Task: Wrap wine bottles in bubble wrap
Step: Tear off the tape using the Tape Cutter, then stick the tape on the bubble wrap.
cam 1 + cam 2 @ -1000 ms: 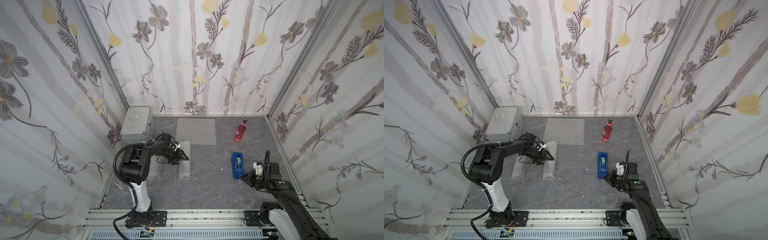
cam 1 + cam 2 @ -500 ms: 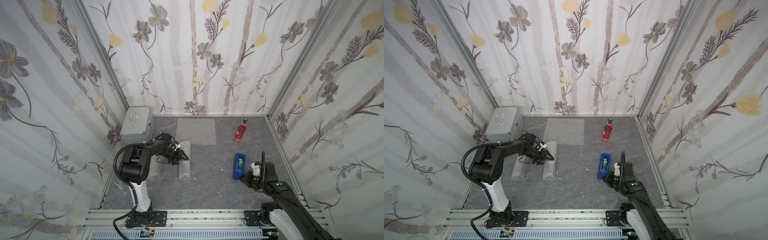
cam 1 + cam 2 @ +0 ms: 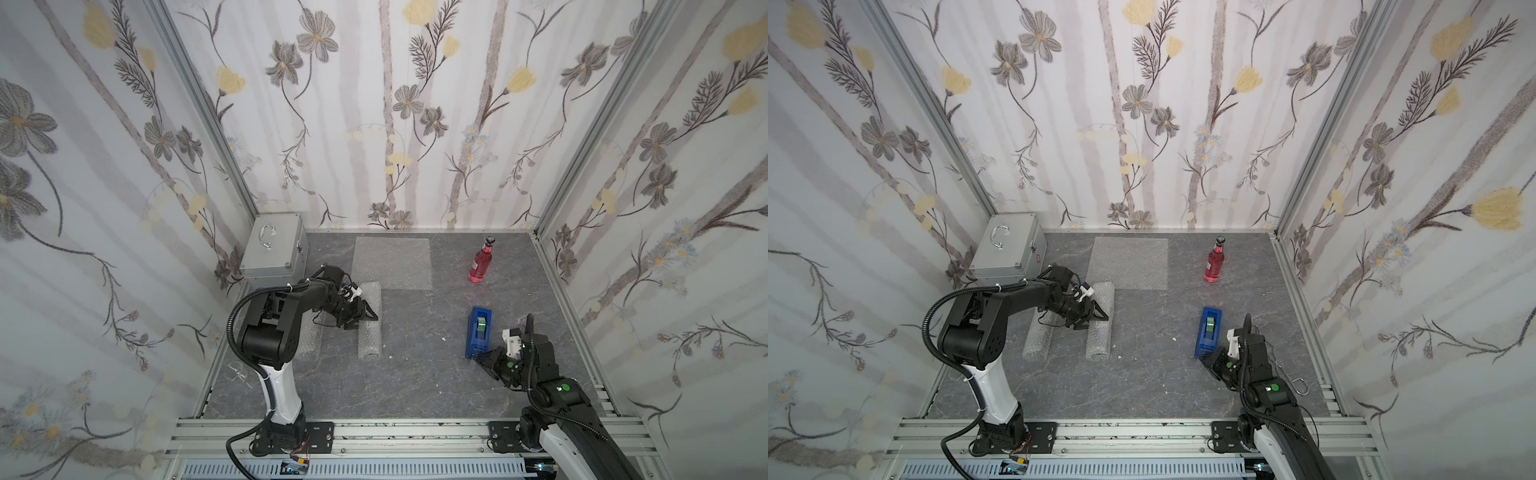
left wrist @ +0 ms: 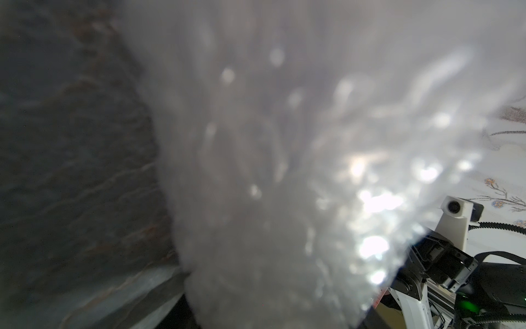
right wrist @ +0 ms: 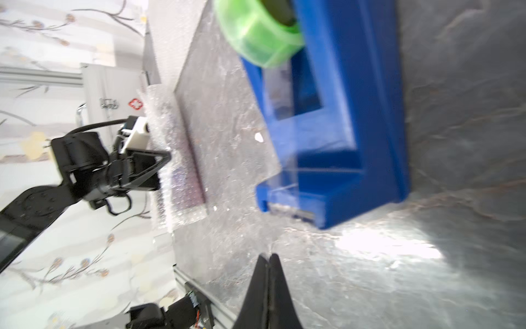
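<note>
A red-pink wine bottle stands upright at the back right. One flat sheet of bubble wrap lies at the back middle. In front of it lies a bubble wrap roll with a purple bottle showing dimly inside. My left gripper clasps this roll from the left. The roll fills the left wrist view and hides the jaws. A second roll lies under the left arm. My right gripper is shut, just in front of the tape dispenser.
A blue tape dispenser with a green roll lies slanted at the right. A silver metal case stands in the back left corner. Walls close in three sides. An aluminium rail runs along the front.
My right gripper has drawn back towards the front rail, and the tape dispenser has slewed, its far end shifting right. The left arm and both rolls have stayed put.
</note>
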Robot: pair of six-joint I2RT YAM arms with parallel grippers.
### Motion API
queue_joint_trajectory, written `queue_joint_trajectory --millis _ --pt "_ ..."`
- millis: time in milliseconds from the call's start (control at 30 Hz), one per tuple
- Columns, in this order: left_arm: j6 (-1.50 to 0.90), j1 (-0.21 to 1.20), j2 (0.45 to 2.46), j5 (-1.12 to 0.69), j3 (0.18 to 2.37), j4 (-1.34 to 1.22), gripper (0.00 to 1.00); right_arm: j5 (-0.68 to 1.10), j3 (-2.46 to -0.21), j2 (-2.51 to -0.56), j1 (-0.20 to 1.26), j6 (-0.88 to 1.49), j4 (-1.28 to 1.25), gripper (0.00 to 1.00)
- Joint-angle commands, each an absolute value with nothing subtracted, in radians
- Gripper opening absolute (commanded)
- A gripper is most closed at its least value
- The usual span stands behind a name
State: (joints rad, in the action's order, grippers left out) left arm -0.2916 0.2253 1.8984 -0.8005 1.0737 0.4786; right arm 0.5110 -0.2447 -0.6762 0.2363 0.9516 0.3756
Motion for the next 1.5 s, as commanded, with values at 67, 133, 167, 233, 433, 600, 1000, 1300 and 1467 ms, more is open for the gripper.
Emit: queue_joint_trajectory --millis 67,133,167,233,433,600,1000,1300,1467 --pt "-0.302 0.23 1.918 -0.624 1.066 0.565 0.55 0.637 -0.278 -0.734 0.285 1.02 0.054 0.0" --pt "-0.32 0.231 1.917 -0.634 1.065 0.56 0.55 0.59 -0.282 -0.79 0.326 1.093 -0.086 0.0" --pt "-0.338 0.231 1.913 -0.647 1.06 0.549 0.54 0.527 -0.275 -0.813 0.359 1.147 -0.166 0.0" --pt "-0.379 0.238 1.902 -0.654 1.043 0.521 0.53 0.354 -0.253 -0.843 0.455 1.262 -0.336 0.0" --pt "-0.52 0.249 1.872 -0.659 0.965 0.419 0.48 -0.176 -0.256 -1.078 0.744 1.485 -0.748 0.0" --pt "-0.632 0.24 1.86 -0.69 0.922 0.331 0.48 -0.232 -0.383 -1.448 0.86 1.611 -1.05 0.0" --pt "-0.761 0.218 1.842 -0.677 0.826 0.219 0.46 -0.204 -0.574 -2.047 0.987 1.988 -1.465 0.0" --pt "-0.756 0.222 1.814 -0.647 0.819 0.225 0.44 -0.144 -0.604 -2.024 0.989 1.992 -1.263 0.0" --pt "-0.75 0.231 1.805 -0.645 0.818 0.225 0.44 -0.139 -0.613 -2.06 0.987 2.029 -1.248 0.0"
